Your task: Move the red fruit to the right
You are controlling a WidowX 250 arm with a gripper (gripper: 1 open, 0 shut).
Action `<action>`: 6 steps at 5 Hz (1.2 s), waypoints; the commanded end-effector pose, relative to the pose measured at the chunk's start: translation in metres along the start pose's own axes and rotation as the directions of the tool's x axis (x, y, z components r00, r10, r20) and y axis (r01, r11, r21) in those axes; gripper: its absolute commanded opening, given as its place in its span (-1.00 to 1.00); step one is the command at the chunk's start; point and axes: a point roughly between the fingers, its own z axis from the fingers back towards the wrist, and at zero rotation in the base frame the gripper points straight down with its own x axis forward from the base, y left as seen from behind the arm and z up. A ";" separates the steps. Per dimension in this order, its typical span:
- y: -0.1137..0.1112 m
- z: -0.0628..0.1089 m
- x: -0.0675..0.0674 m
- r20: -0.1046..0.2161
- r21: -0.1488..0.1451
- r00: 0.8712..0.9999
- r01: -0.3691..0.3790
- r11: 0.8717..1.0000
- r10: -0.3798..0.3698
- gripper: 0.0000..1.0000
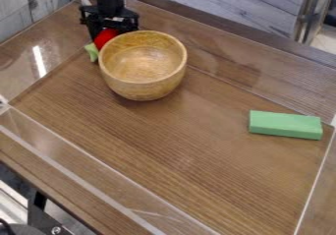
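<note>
Reaching down at the far left of the worktop (171,150), I've got my tool (109,25) right over the red fruit (104,37), dark fingers coming in from the top edge of the view! The fingers come down around the fruit's upper part, and they hide a good share of it, so just a patch of bright red shows between them and the bowl. Is it gripped? I can't tell from here: the fingers are small and dark in this view, and whether they press on the fruit or stand a little wide of it does not show.

And here's the fruit's spot: on the far left part of the worktop, just beside the wooden bowl (143,66), up at its far left side. The light green leafy part (90,52) pokes out on the near left side of the red, pointing toward the left side of the worktop. Whether fruit and bowl touch, I can't say.

The bowl sits upright, round and pale brown, its opening facing up. Well over to the right, the flat green block (285,125) lies on the wood, well apart from fruit, bowl and me. Behind my tool, at the far left, a grey wall (33,5) rises along the edge of the scene.
</note>
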 end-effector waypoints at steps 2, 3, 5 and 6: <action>0.005 0.013 0.000 0.028 -0.006 1.000 0.003 1.000 -0.003 -1.00; 0.007 0.011 0.003 0.024 -0.016 1.000 0.003 1.000 -0.003 -1.00; 0.007 0.035 0.010 0.016 -0.033 0.998 -0.054 0.998 0.054 -1.00; 0.003 0.028 0.012 0.011 -0.032 0.997 -0.070 0.997 0.071 -1.00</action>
